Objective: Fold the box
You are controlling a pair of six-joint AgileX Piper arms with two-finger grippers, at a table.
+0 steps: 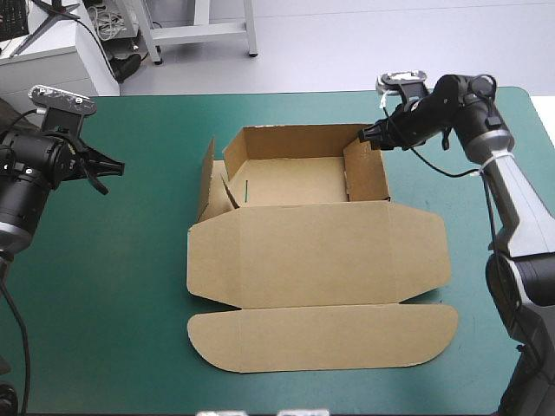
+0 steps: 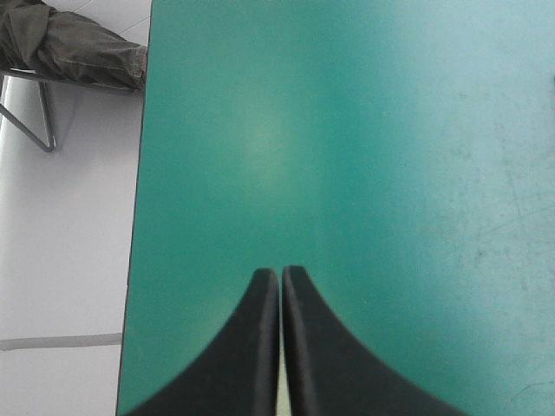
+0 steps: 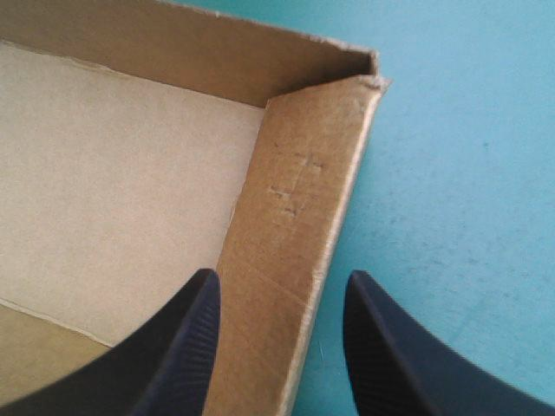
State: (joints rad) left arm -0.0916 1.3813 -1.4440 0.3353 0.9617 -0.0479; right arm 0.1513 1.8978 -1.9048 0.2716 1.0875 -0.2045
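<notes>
- Box (image 1: 295, 180) centred on the desk (image 1: 113, 295): far half raised as a tray, lid (image 1: 316, 256) flat toward the near edge.
- Right claw (image 3: 277, 286) parted, 2 fingers (image 3: 186, 347) astride the tray's right wall (image 3: 295, 217).
- Left claw (image 2: 280, 273) closed over bare teal-green cover (image 2: 347, 130) by the desk's left edge.

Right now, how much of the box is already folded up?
About halfway. Done: the brown cardboard box has its far wall and right wall standing. In hand: the right arm's black finned tool, open, straddles that right wall. Left to do: the left wall leans outward, untucked, and the wide lid flap lies flat on the teal-green table cover. The left arm's black tool is shut, away from the box.
</notes>
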